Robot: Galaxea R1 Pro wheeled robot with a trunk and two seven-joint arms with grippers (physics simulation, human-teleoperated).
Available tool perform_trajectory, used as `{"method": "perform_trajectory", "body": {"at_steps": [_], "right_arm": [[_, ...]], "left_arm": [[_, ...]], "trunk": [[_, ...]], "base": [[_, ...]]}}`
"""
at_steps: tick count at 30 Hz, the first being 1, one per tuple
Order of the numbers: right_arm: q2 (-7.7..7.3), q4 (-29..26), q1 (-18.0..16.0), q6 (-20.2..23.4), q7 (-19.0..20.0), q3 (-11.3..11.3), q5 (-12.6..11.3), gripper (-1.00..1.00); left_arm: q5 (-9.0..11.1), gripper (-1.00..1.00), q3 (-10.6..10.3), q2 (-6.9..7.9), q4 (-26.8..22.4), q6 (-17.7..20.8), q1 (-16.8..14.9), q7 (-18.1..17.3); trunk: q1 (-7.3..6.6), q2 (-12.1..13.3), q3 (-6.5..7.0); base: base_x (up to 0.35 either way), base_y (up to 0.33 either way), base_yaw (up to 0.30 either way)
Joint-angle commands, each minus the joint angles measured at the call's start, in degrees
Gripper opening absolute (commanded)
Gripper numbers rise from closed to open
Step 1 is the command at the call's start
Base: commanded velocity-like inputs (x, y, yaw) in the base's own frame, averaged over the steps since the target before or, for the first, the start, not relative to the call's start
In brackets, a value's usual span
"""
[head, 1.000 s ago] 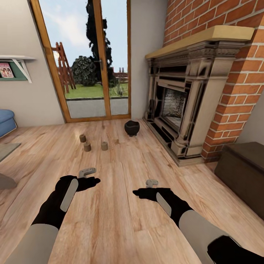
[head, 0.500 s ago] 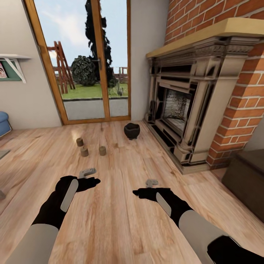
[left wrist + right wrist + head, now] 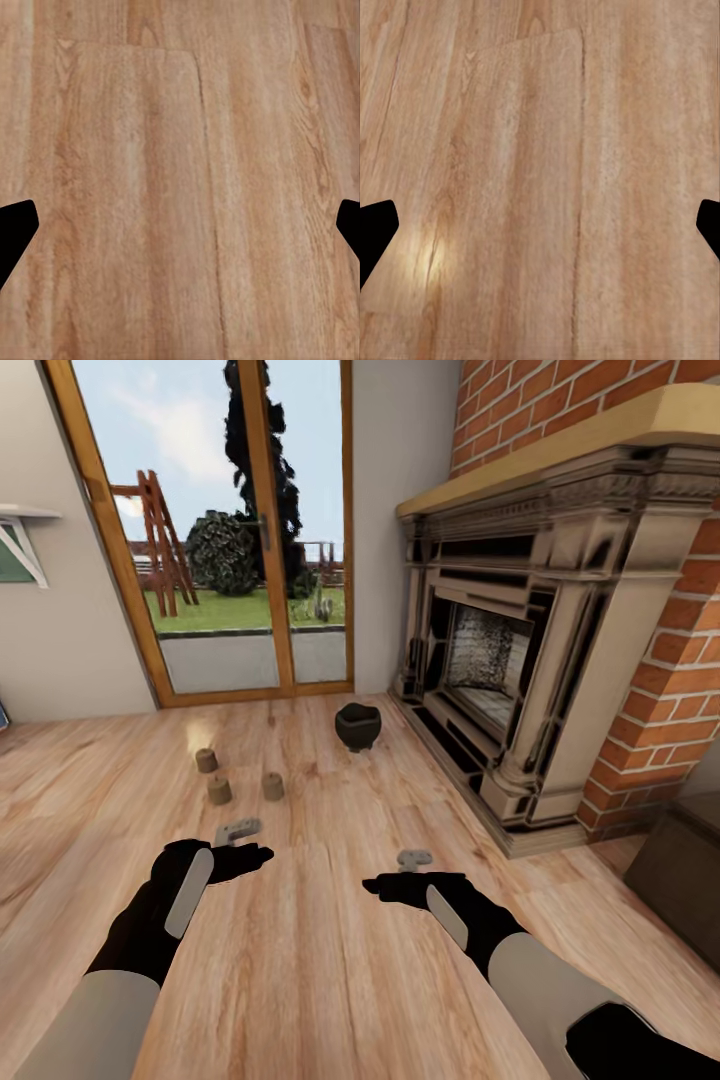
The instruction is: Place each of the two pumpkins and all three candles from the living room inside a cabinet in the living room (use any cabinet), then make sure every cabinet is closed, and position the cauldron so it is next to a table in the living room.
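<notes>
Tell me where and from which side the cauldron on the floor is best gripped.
Probably by the rim of its wide open mouth, coming from above. The cauldron stands upright on the wooden floor near the fireplace, and its bulging belly looks too broad for the jaws, while the rim is thin. Its left side faces open floor.

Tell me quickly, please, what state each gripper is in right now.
Left gripper: open, holding nothing.
Right gripper: open, holding nothing.

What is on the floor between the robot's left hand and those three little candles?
Nothing: in the head view, only bare wooden floor lies between the left gripper and the candles.
</notes>
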Motion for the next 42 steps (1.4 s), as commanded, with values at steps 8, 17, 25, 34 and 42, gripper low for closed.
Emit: {"method": "perform_trajectory", "body": {"at_steps": [8, 17, 25, 34, 42], "right_arm": [[-0.17, -0.02, -0.05, 0.18, 0.25, 0.11, -0.15, 1.0], [-0.17, -0.02, -0.06, 0.11, 0.39, 0.08, -0.15, 1.0], [-0.23, -0.02, -0.06, 0.11, 0.46, 0.02, -0.15, 1.0], [-0.34, 0.06, -0.06, 0.09, 0.63, -0.4, -0.28, 1.0], [-0.19, 0.07, -0.06, -0.49, 0.75, -0.61, -0.41, 1.0]], "left_arm": [[0.5, 1.0, -0.06, 0.06, -0.13, 0.17, -0.01, 0.49], [0.28, 1.0, -0.24, 0.11, -0.59, 0.09, -0.01, 0.55], [-0.33, 1.0, -0.75, 0.35, -0.59, 0.39, -0.01, 0.99], [-0.45, 1.0, -0.86, 0.54, -0.22, 0.34, -0.01, 0.9], [-0.3, 1.0, -0.36, 0.55, -0.1, 0.1, -0.01, 0.84]], "trunk": [[0.01, -0.02, -0.06], [0.01, -0.02, -0.12], [0.01, -0.02, -0.35], [0.01, -0.02, -0.69], [0.01, -0.02, -1.03]], "base": [[0.082, 0.221, -0.259], [0.002, 0.019, -0.278], [0.0, 0.0, -0.273], [0.0, 0.0, -0.27], [0.0, 0.034, -0.26]]}}
